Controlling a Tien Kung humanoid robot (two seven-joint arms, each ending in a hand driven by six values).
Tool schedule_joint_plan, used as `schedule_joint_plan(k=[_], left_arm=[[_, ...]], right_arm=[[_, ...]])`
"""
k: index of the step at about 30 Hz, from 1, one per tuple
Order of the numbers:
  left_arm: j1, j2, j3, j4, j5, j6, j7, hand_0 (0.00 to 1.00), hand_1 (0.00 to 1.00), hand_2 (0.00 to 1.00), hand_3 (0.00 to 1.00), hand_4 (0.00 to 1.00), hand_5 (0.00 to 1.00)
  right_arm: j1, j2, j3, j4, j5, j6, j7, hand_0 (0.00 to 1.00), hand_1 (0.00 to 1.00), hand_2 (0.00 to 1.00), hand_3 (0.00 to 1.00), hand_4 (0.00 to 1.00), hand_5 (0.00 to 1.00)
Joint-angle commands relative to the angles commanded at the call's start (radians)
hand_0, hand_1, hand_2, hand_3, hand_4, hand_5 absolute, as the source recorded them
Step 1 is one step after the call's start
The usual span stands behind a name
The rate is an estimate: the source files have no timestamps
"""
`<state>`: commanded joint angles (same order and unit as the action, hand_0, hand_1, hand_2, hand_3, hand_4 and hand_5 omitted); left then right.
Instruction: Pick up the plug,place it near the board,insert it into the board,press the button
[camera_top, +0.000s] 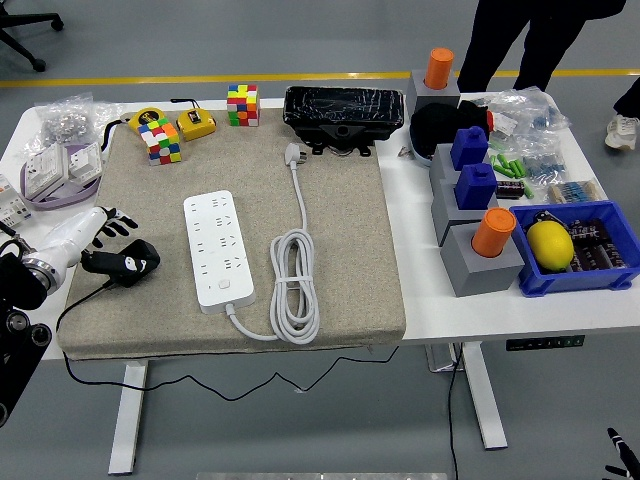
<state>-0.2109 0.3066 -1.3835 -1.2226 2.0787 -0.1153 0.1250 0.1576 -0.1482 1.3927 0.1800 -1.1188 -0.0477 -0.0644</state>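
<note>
Lying on the grey mat (350, 250), the white plug (293, 153) sits near the far edge, just in front of the black box (343, 110), its cord running down to a coil (296, 283) beside the white board (219, 248). A black plug (125, 262) rests left of the board, its thin black wire (75, 303) trailing off. My left hand (105, 224) hovers just above it, fingers spread, holding nothing, over the tabletop (480, 310).
</note>
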Motion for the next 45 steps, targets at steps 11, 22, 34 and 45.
schedule_joint_plan(k=[11, 22, 34, 45], left_arm=[[0.038, -0.052, -0.072, -0.075, -0.168, 0.160, -0.077, 0.953, 0.998, 0.998, 0.979, 0.998, 0.998], [0.073, -0.165, -0.139, -0.137, -0.430, 0.397, -0.281, 0.951, 0.998, 0.998, 0.998, 0.998, 0.998], [0.110, -0.251, -0.193, -0.134, -0.701, 0.440, -0.418, 0.936, 0.998, 0.998, 0.998, 0.998, 0.998], [0.129, -0.277, -0.232, -0.146, -0.895, 0.427, -0.493, 0.921, 0.998, 0.998, 0.998, 0.998, 0.998]], right_arm=[[-0.003, 0.008, -0.002, 0.000, -0.003, 0.000, -0.001, 0.810, 0.755, 0.733, 0.775, 0.998, 0.998], [0.006, 0.020, 0.005, 0.000, -0.010, -0.001, -0.003, 0.810, 0.755, 0.733, 0.775, 0.998, 0.998], [0.002, 0.045, 0.021, 0.000, -0.031, -0.001, -0.005, 0.810, 0.755, 0.733, 0.774, 0.998, 0.998], [-0.005, 0.062, 0.027, 0.000, -0.039, -0.002, -0.007, 0.809, 0.755, 0.733, 0.775, 0.998, 0.998]])
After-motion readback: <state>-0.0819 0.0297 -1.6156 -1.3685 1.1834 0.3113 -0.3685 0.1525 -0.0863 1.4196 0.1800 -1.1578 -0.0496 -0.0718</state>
